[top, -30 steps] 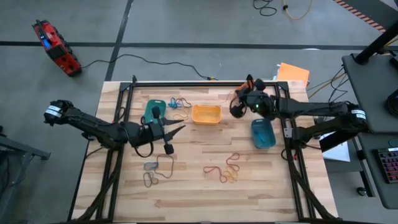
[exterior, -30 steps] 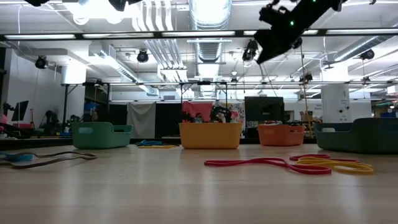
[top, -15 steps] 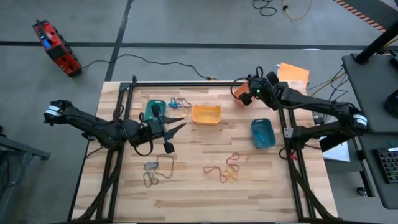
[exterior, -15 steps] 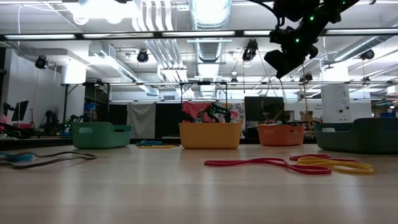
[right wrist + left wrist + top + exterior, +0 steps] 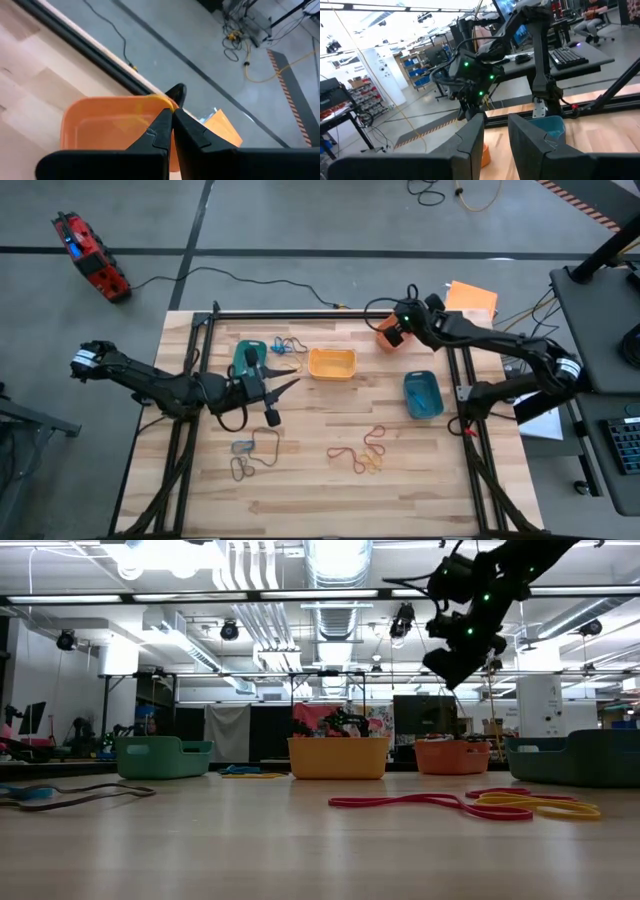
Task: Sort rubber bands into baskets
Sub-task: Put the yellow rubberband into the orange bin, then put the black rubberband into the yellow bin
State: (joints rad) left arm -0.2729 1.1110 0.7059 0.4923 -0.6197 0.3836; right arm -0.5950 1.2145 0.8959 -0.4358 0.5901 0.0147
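My right gripper (image 5: 392, 338) hangs above the orange basket (image 5: 384, 332) at the table's far right, shut on a yellow-orange rubber band (image 5: 161, 102). My left gripper (image 5: 279, 400) is open and empty, held over the table next to the teal-green basket (image 5: 246, 357). The yellow basket (image 5: 331, 363) and the blue basket (image 5: 423, 394) stand on the table. Red and yellow bands (image 5: 360, 450), brown and dark bands (image 5: 250, 456) and a few bands by the far edge (image 5: 287, 346) lie flat on the wood. My right gripper pinches the yellow-orange band between its two fingertips (image 5: 165, 116). The fingers slant downward over the orange basket's far rim (image 5: 120, 101). Only a blurred yellow strip shows beside the tips, clear of the table; how much hangs below I cannot tell.
A black frame rail (image 5: 330, 313) runs along the table's far edge and side rails (image 5: 190, 430) flank the table. In the low view the red band (image 5: 430, 802) and yellow band (image 5: 535, 806) lie in front of the baskets. Bare wood lies at the near edge.
My right gripper has gone toward the table's far right, from the space between the yellow and blue baskets to above the orange basket, and has turned and come lower over it.
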